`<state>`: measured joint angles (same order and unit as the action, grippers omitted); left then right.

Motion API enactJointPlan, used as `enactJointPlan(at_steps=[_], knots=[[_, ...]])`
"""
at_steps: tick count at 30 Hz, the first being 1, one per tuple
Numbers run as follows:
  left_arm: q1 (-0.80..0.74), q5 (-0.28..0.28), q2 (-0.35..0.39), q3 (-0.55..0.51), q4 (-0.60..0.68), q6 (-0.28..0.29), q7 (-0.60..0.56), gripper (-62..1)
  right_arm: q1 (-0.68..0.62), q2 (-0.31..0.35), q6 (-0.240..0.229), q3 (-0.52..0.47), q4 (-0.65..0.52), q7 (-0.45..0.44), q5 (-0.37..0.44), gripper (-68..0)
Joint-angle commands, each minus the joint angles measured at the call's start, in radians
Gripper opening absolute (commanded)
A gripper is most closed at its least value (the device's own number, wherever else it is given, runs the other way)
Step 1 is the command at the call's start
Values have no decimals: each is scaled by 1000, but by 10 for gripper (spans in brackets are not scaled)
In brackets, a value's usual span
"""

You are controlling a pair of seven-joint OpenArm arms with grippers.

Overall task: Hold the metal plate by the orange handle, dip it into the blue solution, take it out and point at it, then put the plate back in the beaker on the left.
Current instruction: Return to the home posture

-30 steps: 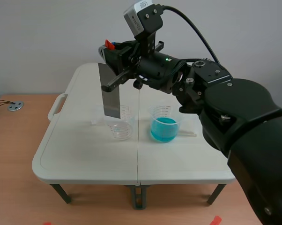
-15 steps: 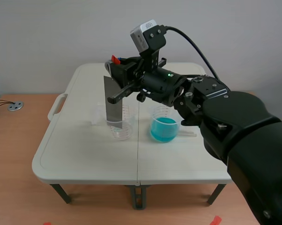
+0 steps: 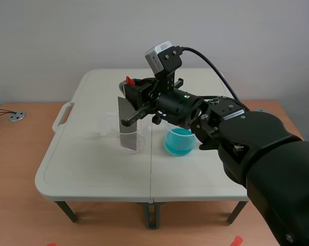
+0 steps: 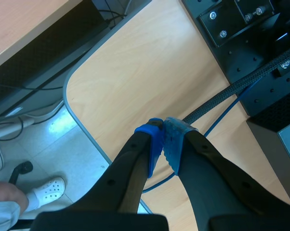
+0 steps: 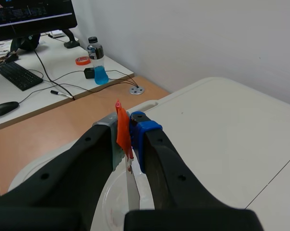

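My right gripper (image 3: pixel 130 85) is shut on the orange handle (image 3: pixel 129 81) of the grey metal plate (image 3: pixel 126 125). The plate's lower part stands inside the clear left beaker (image 3: pixel 133 136), slightly tilted. In the right wrist view the orange handle (image 5: pixel 122 130) is pinched between my pads, and the plate's thin edge (image 5: pixel 132 190) drops into the beaker (image 5: pixel 111 204) under the gripper (image 5: pixel 125 130). The beaker of blue solution (image 3: pixel 180 139) stands just right of the clear one. My left gripper (image 4: pixel 163 144) is shut on nothing, off the table over a wooden desk top; it does not show in the scene view.
Both beakers sit near the middle of the white folding table (image 3: pixel 88 169). A desk with a keyboard (image 5: pixel 17 74), mouse (image 5: pixel 4 108) and bottle of blue liquid (image 5: pixel 98 61) lies beyond the table. Cables (image 4: pixel 222 96) and black hardware lie ahead of the left gripper.
My right gripper has come down and slightly right with the plate, whose lower end went from hanging above the left beaker to standing inside it.
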<state>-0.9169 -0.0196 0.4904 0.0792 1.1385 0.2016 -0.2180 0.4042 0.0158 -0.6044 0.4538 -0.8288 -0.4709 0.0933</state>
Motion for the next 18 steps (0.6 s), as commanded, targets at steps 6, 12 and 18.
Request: enactJointPlan(at_steps=[6, 12, 18], knots=[[-8, -10, 6, -1, 12, 3, -21, -595, 31, -7, 14, 0, -11, -22, 6, -664], [3, -23, 6, -1, 11, 3, -17, -595, 30, -4, 14, 0, -11, -22, 3, -664], [6, -23, 6, -1, 1, 3, -19, -595, 30, 10, 13, 0, -11, -23, 4, -655]])
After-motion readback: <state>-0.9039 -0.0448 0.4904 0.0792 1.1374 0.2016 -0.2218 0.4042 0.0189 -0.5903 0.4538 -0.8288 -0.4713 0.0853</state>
